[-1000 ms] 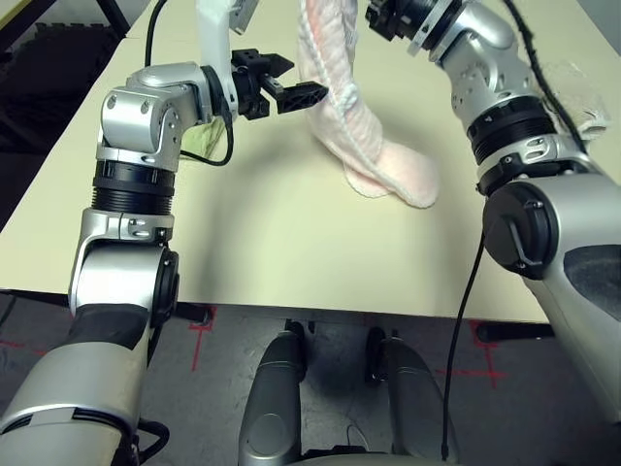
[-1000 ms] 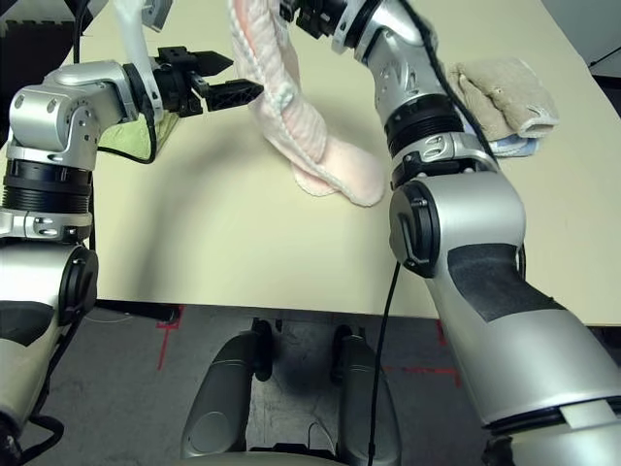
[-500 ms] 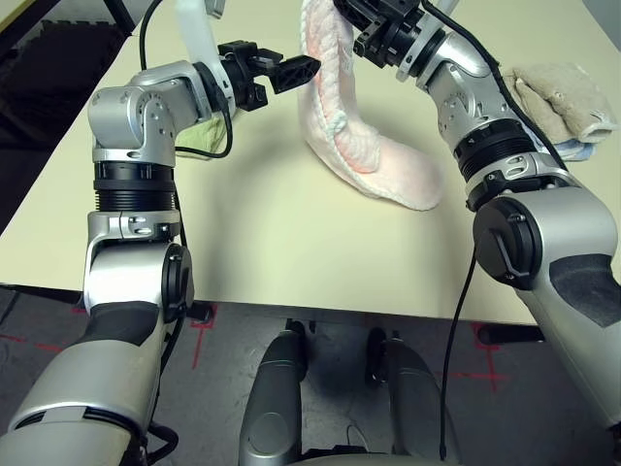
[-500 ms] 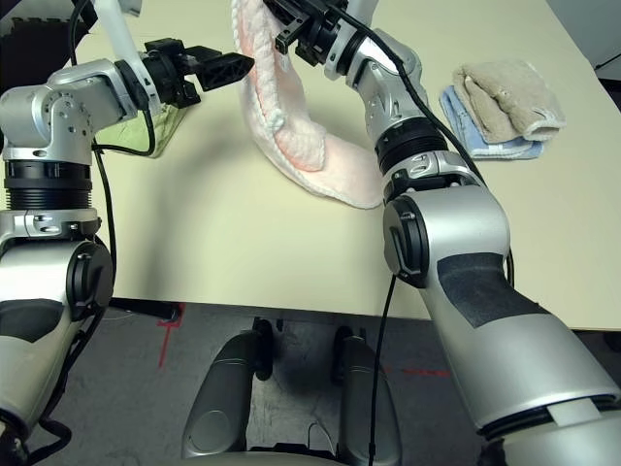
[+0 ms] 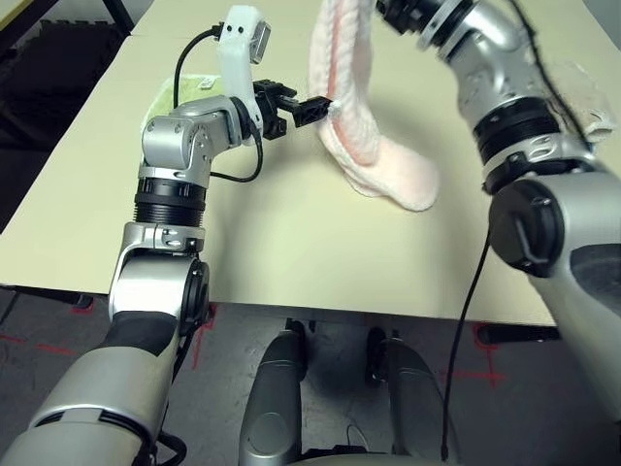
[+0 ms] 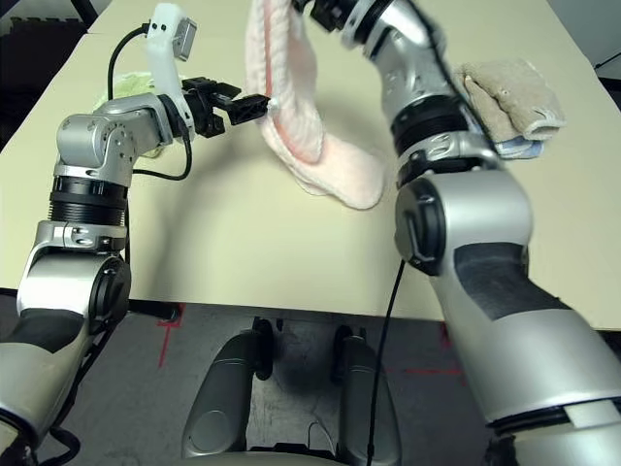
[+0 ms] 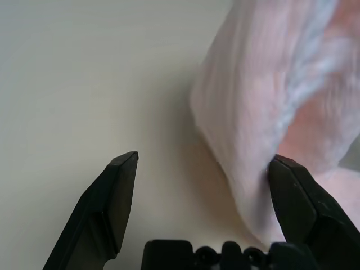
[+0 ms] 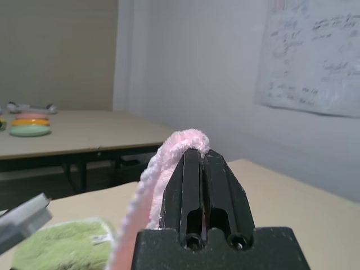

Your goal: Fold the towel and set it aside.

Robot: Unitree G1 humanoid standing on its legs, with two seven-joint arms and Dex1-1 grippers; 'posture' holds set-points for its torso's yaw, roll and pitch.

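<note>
Up at the far side of the pale counter (image 5: 272, 243), the pale pink terry towel (image 5: 364, 136) hangs in a long drape, its lower end resting crumpled on the surface. The right gripper (image 8: 201, 154) has its jaws together, clamped on the towel's top edge. The left gripper (image 7: 205, 169) stands with jaws apart at the hanging fold, one finger (image 7: 301, 197) touching the cloth. A light green folded towel (image 6: 121, 92) lies far left, behind the left arm; beige (image 6: 509, 92) and blue (image 6: 514, 148) folded towels lie far right.

head pair looks down at the table (image 5: 291, 243); wrist cameras close.
</note>
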